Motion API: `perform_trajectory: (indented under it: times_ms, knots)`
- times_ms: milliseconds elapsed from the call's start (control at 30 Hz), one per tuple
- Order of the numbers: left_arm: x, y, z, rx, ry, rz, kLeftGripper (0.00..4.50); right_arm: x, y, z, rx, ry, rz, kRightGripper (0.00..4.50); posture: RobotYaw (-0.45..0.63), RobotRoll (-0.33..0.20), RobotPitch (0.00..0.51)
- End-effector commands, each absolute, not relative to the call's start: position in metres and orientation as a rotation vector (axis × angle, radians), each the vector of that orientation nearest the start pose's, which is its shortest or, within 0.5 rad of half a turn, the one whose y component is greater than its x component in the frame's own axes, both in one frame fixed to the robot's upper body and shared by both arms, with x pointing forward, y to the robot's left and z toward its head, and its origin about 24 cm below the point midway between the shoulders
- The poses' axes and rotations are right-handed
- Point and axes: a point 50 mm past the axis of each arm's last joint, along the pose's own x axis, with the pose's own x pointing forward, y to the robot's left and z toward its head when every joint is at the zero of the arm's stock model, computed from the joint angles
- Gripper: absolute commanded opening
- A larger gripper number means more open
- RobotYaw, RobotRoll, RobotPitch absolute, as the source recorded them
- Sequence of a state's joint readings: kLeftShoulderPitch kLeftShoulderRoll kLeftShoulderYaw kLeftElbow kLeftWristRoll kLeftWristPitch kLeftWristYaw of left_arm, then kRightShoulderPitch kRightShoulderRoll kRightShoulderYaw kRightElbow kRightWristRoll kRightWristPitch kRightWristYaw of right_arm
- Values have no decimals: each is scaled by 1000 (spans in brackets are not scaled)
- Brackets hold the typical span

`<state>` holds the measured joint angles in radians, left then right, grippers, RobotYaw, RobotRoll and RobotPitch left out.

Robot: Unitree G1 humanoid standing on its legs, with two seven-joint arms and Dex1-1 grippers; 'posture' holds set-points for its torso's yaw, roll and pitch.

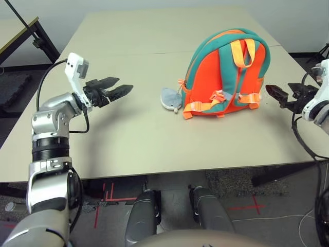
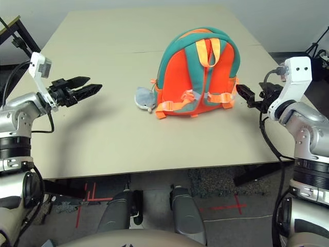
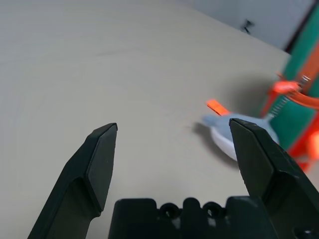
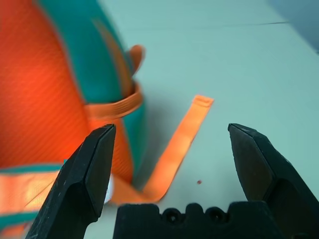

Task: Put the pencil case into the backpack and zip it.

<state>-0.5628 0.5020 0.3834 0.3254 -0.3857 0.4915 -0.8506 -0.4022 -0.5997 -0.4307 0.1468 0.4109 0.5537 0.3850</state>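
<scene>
left gripper (image 1: 115, 88): well off the backpack's fish side, hanging above the table, pointing roughly level toward the fish toy. Fingers spread wide, nothing between them.
left arm: forearm rises from the near table edge, wrist bent in toward the backpack.
right gripper (image 2: 245, 94): just beside the backpack's other side, near its bottom corner, pointing level at it. Fingers spread wide, empty. Not touching the fabric as far as I can see.
right arm: elbow out past the table's near corner, wrist turned in toward the backpack.
backpack (image 1: 221, 77): mid-table, strap side facing up and toward the robot, top loop at the far end. Zip not readable from here, so can't tell whether it is open or shut.
pencil case: can't see it around the backpack; likely inside already, but that's a guess.
backpack handling: soft padded fabric, looks light and floppy. Will likely sag and slide on the smooth table (image 1: 128, 134) if pushed from one side, so pin one side while working the other.
grip spots: top loop (image 1: 245, 50) or side webbing for a steady hold; flat panels give a two-finger claw little to pinch.
loose strap (image 4: 177, 144): lies flat on the table beside the backpack, right ahead of the right gripper. Thin and limp, easy to snag by mistake.
fish toy (image 1: 171, 99): touching the backpack's left lower corner, on a short tether. Plush, will flop about if the backpack is moved.
</scene>
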Motion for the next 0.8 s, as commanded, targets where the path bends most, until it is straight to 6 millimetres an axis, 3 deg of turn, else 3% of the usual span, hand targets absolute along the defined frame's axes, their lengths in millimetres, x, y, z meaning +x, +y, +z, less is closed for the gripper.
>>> perform_trajectory:
  times_ms: [33,267,800]
  knots:
    - [320,275,148,-180,-58,-422,4500,297,-325,145,71,18,-67,4462,-143,0,147]
    - [313,295,126,-206,-130,-211,4500,298,-333,126,87,-32,-170,4462,-132,0,150]
    - [306,319,109,-178,-157,-10,4500,306,-337,106,69,-59,-204,4462,-107,0,168]
